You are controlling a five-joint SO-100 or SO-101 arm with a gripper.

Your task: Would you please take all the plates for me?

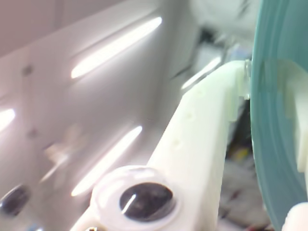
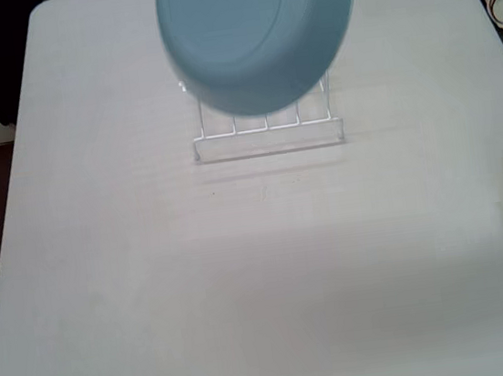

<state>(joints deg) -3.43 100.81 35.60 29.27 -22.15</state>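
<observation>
Light blue plate hung in the air, bottom side toward the fixed camera, over the white wire rack | gripper pinched the plate's rim, white finger pressed against its edge in the wrist view | rack stood on the white table, the plate hiding its upper part

Wrist view: white gripper finger runs diagonally up to the rim of the light blue plate, which fills the right edge, clamped at its rim. Googly eye sits on the finger base; blurred background shows bright light streaks
</observation>
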